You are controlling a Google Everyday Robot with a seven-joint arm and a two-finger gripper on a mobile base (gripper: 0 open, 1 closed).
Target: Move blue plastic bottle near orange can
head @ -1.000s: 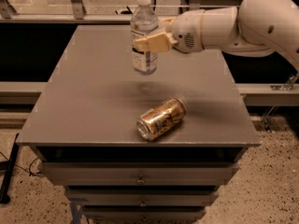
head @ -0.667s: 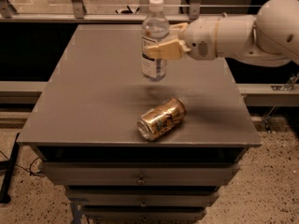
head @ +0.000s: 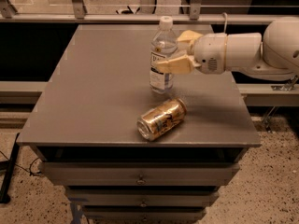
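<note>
The blue plastic bottle [head: 163,55] is upright, clear with a white cap and white label, just behind the orange can. Its base is at or just above the grey tabletop [head: 93,87]. My gripper [head: 175,50] reaches in from the right and is shut on the bottle at mid-height, one tan finger [head: 174,65] in front and the other behind it. The orange can [head: 161,119] lies on its side near the table's front edge, its silver end towards the front left, a short gap from the bottle's base.
The tabletop sits on a cabinet with drawers [head: 140,175] below its front edge. My white arm [head: 261,48] spans the right side over the table's right edge. A rail and dark gap run behind the table.
My gripper has carried the bottle to the right and towards the front, and lowered it, from the back middle of the table to just behind the can. The can has not moved.
</note>
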